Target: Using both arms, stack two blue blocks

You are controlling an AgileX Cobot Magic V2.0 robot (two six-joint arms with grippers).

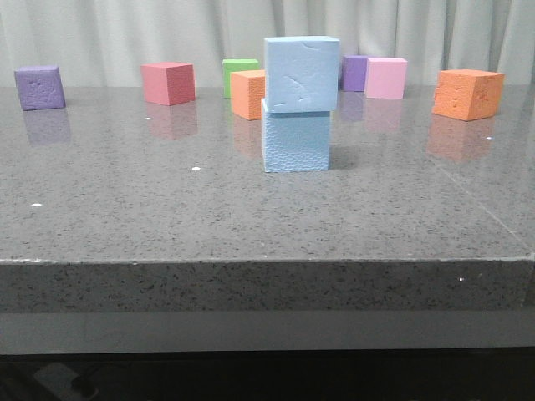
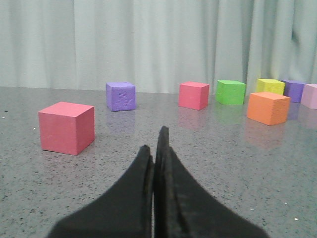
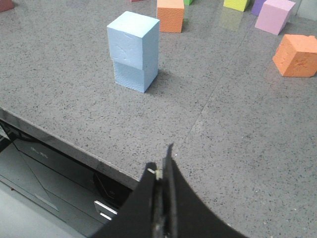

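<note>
Looks like a robot lab test setup, not a home or shop — a bare grey speckled stone table [image 1: 125, 209] with only coloured foam cubes [image 1: 168, 83] scattered on it, a plain pale curtain [image 1: 125, 33] hung as a backdrop right behind, and dark equipment [image 3: 44, 163] under the table edge.
</note>
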